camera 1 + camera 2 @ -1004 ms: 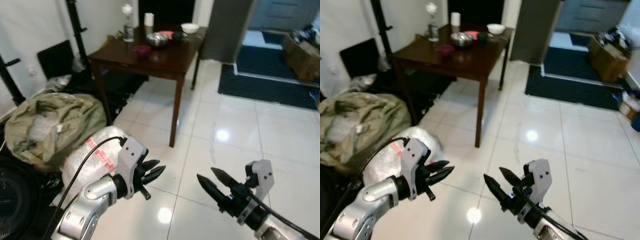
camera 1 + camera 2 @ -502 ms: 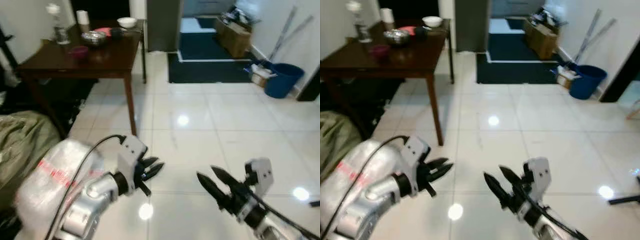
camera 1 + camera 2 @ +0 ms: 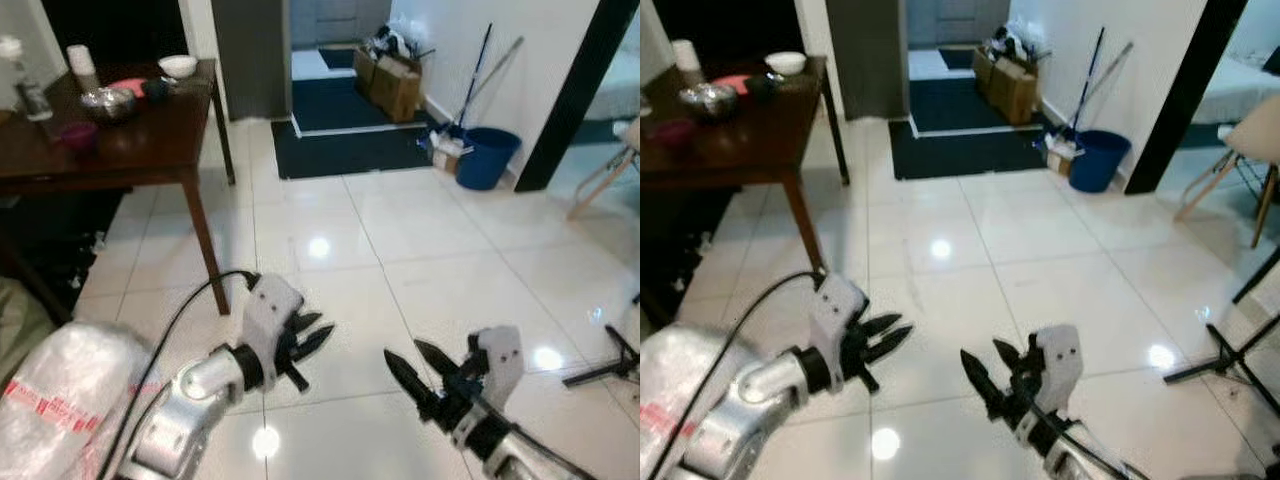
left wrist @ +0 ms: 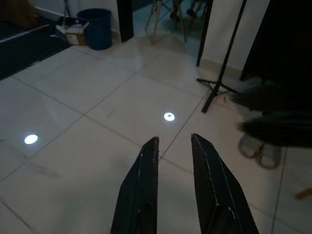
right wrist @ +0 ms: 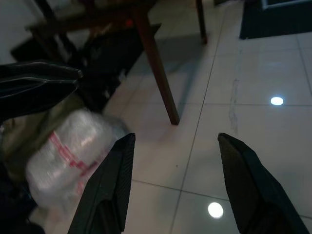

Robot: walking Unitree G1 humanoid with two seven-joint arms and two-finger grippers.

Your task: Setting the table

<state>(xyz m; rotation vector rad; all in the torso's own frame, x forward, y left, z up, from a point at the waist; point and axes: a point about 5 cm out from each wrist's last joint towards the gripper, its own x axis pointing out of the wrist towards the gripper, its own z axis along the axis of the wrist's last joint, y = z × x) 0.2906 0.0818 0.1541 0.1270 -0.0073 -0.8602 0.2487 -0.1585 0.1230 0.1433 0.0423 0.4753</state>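
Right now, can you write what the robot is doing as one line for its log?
task: setting the table | left gripper: empty, above floor | right gripper: open, empty | wooden table: ahead-left, holds white bowl

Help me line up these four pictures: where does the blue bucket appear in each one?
Left eye view: blue bucket at right of centre, against the white wall, mop handles leaning above it.
Right eye view: same bucket, again by the wall near the dark doorway.
Left wrist view: bucket near the top edge, a small carton beside it.
Right wrist view: no bucket.
Shared landmark: the white tiled floor.
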